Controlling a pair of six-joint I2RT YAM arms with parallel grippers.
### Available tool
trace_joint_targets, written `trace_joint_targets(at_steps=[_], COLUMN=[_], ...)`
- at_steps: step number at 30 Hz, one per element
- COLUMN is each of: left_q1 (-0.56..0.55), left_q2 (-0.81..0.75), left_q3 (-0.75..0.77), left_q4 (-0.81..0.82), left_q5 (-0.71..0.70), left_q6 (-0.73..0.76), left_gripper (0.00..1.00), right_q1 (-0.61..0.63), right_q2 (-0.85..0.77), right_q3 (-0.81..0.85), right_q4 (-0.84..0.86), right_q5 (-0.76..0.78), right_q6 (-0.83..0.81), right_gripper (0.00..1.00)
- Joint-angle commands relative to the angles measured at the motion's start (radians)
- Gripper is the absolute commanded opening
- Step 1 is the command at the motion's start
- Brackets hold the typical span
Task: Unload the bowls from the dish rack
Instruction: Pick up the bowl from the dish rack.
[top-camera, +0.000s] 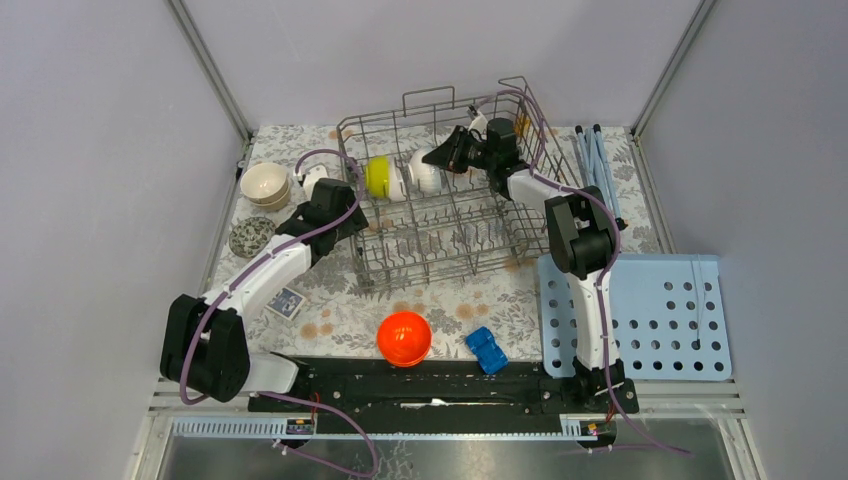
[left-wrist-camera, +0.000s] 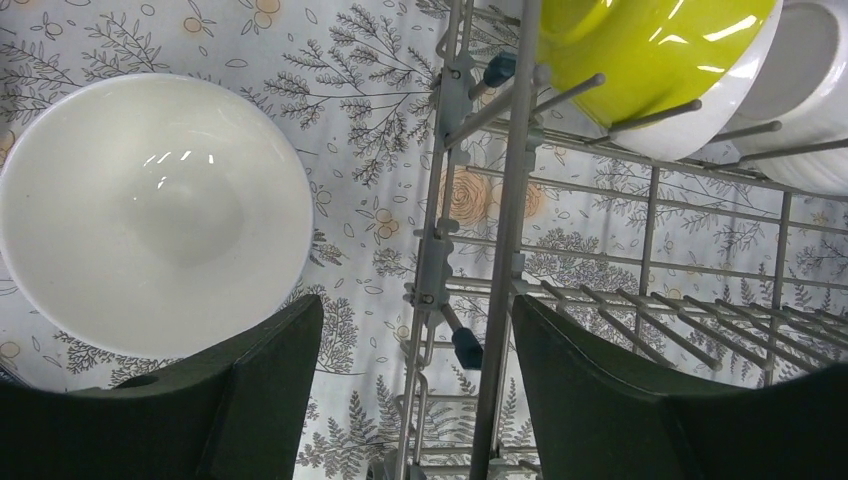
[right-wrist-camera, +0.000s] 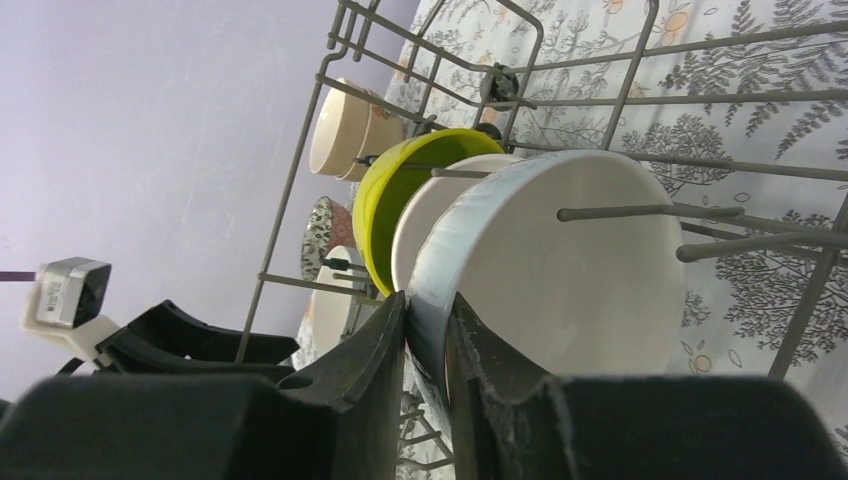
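Pinching the white bowl (right-wrist-camera: 560, 290) by its rim, the right gripper (right-wrist-camera: 425, 315) is clamped on it; the bowl stands on edge among tines at the rack's (top-camera: 450, 225) twelve o'clock (green bowl (top-camera: 379, 176) near, at nine). Lift straight up before swinging clear.

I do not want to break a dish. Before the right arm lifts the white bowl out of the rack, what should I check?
1. Is the right gripper shut on the rim of the white bowl? Ok.
2. Is the bowl free of the tines? Not ok: one tine lies across its opening.
3. Is there a gap to the second white bowl behind it? Cannot tell.
4. Is the left gripper away from the lift? Ok: it is open, empty, at the left wall of the dish rack.
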Motion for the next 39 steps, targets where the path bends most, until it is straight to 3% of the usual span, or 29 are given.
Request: trace_joint_targets(at_steps=[1, 7, 15, 39], left_q1=[0.005, 0.005, 0.005, 0.005], left_q2=[0.004, 0.015, 0.03, 0.029], left_q3=[-0.008, -0.008, 0.0, -0.003], left_q4=[0.013, 0.014, 0.015, 0.02], left_q5=[-0.04, -0.041, -0.038, -0.029], left_q6=[-0.012, -0.016, -0.016, -0.017], left_gripper=[0.73, 0.72, 0.72, 0.72], right_q1=[0.002, -0.018, -0.029, -0.048], right_q2=[-0.077, -0.078, -0.105, -0.212], right_q3=[0.017, 0.005, 0.017, 0.051], right_q4=[0.214, 0.323, 0.33, 0.178], right_q5=[-0.141, -0.151, -0.152, -0.146], right_q6=[0.136, 0.247, 0.266, 0.156], right_gripper=[0.0, 0.0, 0.0, 0.0])
